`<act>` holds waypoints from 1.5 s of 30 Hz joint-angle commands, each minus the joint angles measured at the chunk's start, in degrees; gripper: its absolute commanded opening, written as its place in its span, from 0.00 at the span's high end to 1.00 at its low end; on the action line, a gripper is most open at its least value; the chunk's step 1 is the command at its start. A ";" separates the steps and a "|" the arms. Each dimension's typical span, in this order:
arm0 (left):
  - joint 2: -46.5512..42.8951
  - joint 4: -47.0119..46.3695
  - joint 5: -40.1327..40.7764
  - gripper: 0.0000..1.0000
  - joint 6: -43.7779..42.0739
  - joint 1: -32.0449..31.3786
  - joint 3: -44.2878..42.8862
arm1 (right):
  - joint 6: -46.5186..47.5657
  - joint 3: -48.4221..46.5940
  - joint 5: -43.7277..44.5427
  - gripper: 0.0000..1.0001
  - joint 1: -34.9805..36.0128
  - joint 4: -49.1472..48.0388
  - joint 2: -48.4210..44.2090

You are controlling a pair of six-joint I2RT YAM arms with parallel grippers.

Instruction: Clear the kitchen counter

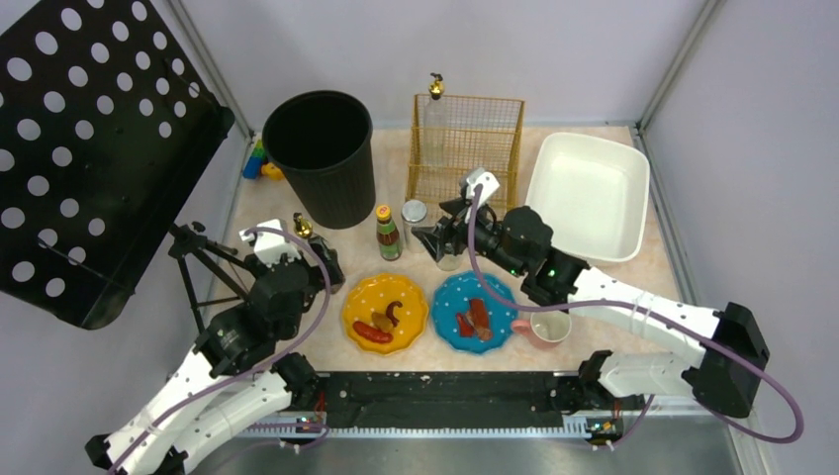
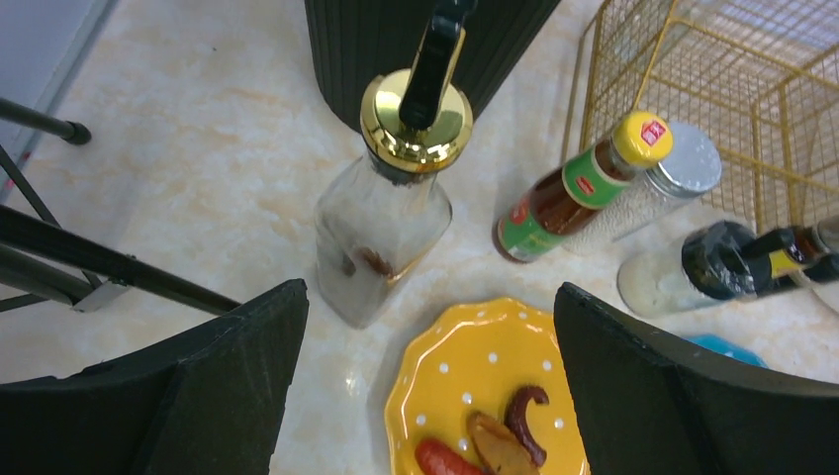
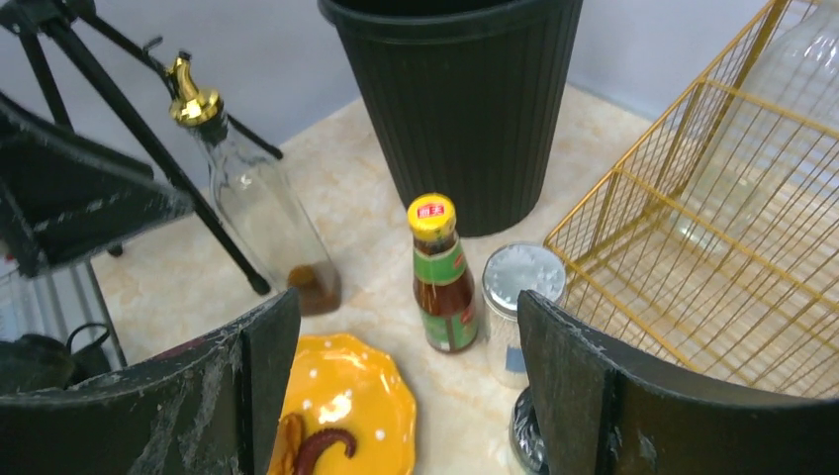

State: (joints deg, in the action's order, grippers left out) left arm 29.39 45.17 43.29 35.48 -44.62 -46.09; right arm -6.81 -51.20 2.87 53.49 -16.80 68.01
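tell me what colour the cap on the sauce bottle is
Yellow with a red mark on top; the sauce bottle cap shows best in the left wrist view.

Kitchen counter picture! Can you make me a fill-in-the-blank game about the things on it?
1. The sauce bottle has a ____ cap.
2. The mug next to the blue plate is ____.
3. The tall bin at the back is ____.
4. The left gripper and the right gripper both stand ____, holding nothing.
Missing words: yellow; pink; black; open.
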 commanded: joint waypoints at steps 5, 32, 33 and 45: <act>1.01 -20.26 10.67 0.03 -8.02 0.05 5.43 | -4.35 6.26 -2.24 0.21 1.20 -7.31 -6.00; 14.44 -39.46 24.53 0.34 -9.73 0.06 11.99 | -6.62 13.36 -5.83 0.23 1.39 -6.57 -14.94; 14.25 -39.95 24.89 0.36 -9.90 0.06 12.27 | -6.86 13.66 -5.85 0.23 1.35 -6.84 -14.98; 13.31 -46.45 27.39 0.66 -13.73 0.06 14.47 | -8.47 15.63 -6.65 0.23 1.36 -7.67 -14.32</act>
State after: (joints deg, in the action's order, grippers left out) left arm 43.64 4.47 69.30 22.61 -44.58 -32.34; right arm -14.17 -35.99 -3.09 54.26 -22.70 54.06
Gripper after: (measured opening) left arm 0.416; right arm 0.772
